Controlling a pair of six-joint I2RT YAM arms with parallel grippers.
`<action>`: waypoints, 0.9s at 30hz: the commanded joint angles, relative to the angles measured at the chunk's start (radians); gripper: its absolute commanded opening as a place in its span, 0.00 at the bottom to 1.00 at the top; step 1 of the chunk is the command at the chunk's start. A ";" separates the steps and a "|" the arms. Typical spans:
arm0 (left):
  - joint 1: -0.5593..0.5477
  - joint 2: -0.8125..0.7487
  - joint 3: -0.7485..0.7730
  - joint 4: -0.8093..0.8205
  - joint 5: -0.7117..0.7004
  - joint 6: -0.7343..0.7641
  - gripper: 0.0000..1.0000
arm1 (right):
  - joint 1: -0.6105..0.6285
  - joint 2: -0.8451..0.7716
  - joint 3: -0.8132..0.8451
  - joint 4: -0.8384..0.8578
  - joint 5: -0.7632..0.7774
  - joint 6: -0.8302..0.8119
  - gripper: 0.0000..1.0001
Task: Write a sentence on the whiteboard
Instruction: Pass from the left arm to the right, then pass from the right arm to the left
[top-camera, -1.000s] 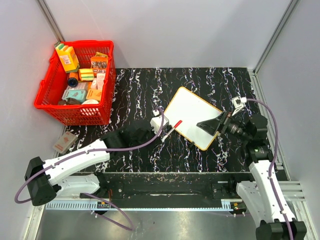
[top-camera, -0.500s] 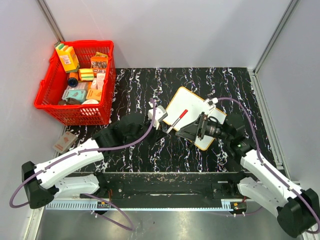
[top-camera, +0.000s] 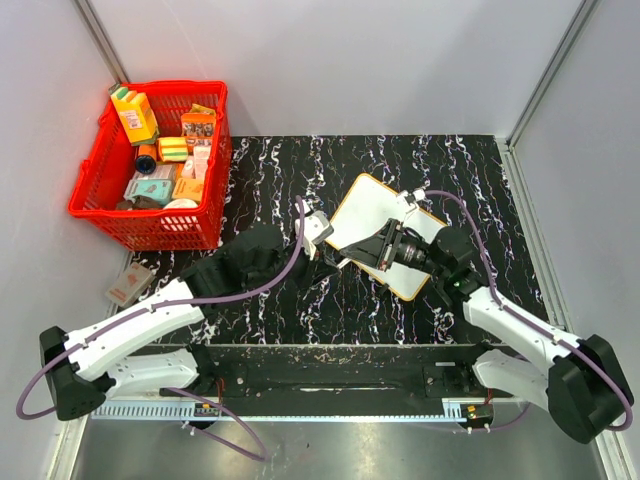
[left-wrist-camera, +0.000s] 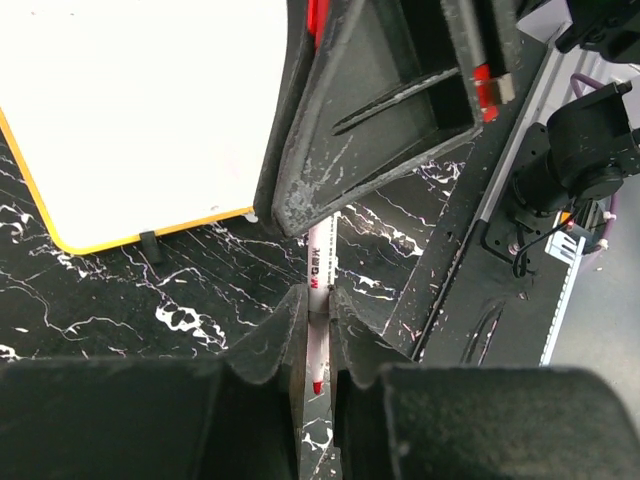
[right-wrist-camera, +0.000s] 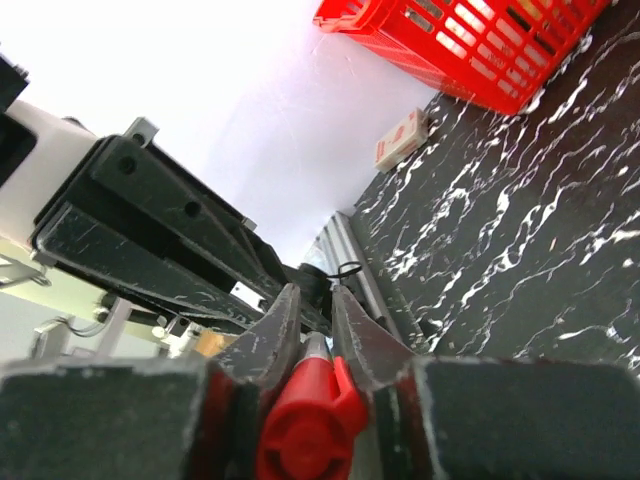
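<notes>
The whiteboard (top-camera: 378, 218), white with an orange-yellow rim, lies tilted on the black marbled table; its visible face (left-wrist-camera: 140, 100) is blank and no sentence shows. Just off its near-left edge, my left gripper (top-camera: 327, 257) is shut on the white barrel of a marker (left-wrist-camera: 319, 275), red end toward the wrist. My right gripper (top-camera: 354, 254) reaches over the board from the right and is shut on the marker's red cap (right-wrist-camera: 305, 425). The two grippers meet tip to tip, the right fingers (left-wrist-camera: 340, 150) right in front of the left gripper (left-wrist-camera: 318, 318).
A red basket (top-camera: 150, 230) full of packaged goods stands at the far left, also seen in the right wrist view (right-wrist-camera: 480, 40). A small flat box (top-camera: 128, 283) lies in front of it. Grey walls enclose the table; a metal rail (top-camera: 330, 365) runs along the near edge.
My right gripper swept left across the whiteboard to the marker and went from open to shut on the red cap. The left gripper kept hold of the marker, lifting it higher.
</notes>
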 joint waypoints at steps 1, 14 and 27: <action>0.001 -0.030 -0.007 0.060 0.041 0.007 0.00 | 0.007 -0.052 -0.005 0.061 0.044 0.003 0.06; 0.001 0.097 0.042 0.101 0.093 0.016 0.47 | 0.009 -0.092 0.006 -0.031 0.079 -0.040 0.00; 0.001 0.071 0.023 0.072 0.130 0.034 0.00 | 0.006 -0.248 -0.017 -0.249 0.163 -0.133 0.95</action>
